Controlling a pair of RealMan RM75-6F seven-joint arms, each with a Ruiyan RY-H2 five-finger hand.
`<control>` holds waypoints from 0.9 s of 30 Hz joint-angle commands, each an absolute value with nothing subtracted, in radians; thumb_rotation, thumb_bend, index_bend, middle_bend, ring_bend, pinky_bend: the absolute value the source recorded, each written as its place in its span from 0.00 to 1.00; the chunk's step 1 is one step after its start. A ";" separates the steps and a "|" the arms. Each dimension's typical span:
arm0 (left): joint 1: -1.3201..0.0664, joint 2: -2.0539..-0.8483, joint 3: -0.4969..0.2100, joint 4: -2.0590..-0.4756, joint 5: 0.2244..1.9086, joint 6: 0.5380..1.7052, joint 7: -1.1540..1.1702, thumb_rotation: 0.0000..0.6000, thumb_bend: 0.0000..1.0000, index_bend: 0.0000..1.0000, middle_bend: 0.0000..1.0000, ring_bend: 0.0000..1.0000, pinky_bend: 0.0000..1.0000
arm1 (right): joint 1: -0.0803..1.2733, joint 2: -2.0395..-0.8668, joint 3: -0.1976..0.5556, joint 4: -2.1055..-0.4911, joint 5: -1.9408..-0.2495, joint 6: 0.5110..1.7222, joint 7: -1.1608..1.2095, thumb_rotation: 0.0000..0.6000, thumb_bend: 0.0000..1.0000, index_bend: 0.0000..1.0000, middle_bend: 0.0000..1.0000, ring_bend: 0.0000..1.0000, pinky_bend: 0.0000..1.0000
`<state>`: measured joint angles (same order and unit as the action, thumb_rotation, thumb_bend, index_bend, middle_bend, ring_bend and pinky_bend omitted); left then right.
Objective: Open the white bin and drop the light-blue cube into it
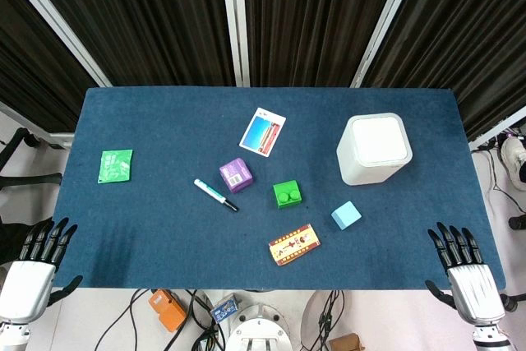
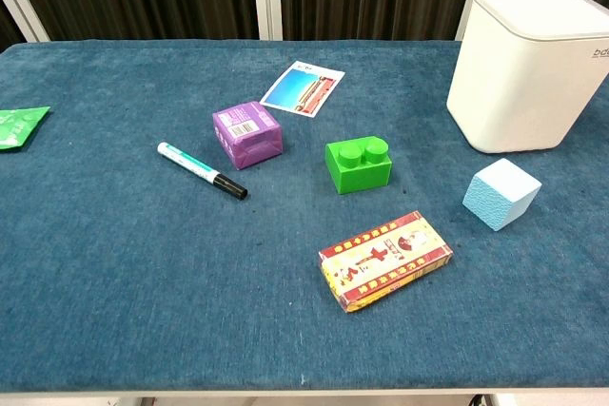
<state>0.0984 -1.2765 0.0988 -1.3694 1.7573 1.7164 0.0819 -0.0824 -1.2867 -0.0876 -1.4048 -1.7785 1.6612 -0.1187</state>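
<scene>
The white bin stands at the right of the blue table with its lid down; the chest view shows it at the upper right. The light-blue cube lies just in front of the bin, also seen as the cube at the right. My left hand hovers open at the table's near left corner, fingers spread. My right hand hovers open at the near right corner, well short of the cube. Neither hand shows in the chest view.
On the table lie a green brick, a purple box, a marker pen, a red-and-yellow packet, a printed card and a green sachet. Black curtains hang behind the table's far edge.
</scene>
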 commanded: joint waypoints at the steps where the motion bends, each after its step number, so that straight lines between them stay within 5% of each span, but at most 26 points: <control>1: 0.098 -1.277 0.099 -1.369 1.757 1.714 0.081 1.00 0.10 0.00 0.00 0.00 0.01 | -0.078 -1.288 -0.085 -1.408 -1.775 1.653 -0.122 1.00 0.28 0.00 0.00 0.00 0.00; 8: 0.092 -1.271 0.094 -1.382 1.749 1.704 0.082 1.00 0.10 0.00 0.00 0.00 0.01 | 0.013 -1.253 -0.027 -1.498 -1.748 1.551 -0.154 1.00 0.28 0.00 0.00 0.00 0.00; 19: 0.083 -1.260 0.087 -1.393 1.731 1.684 0.074 1.00 0.10 0.00 0.00 0.00 0.01 | 0.266 -1.133 0.223 -1.817 -1.427 1.237 -0.341 1.00 0.28 0.00 0.09 0.00 0.00; 27: 0.081 -1.257 0.085 -1.395 1.728 1.684 0.069 1.00 0.10 0.00 0.00 0.00 0.01 | 0.353 -1.153 0.249 -1.822 -1.278 1.141 -0.410 1.00 0.28 0.00 0.15 0.00 0.00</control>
<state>0.0815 -1.2569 0.0848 -1.3950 1.7284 1.6846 0.0691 0.3418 -1.1469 0.2423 -1.8208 -1.2924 1.1532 -0.4006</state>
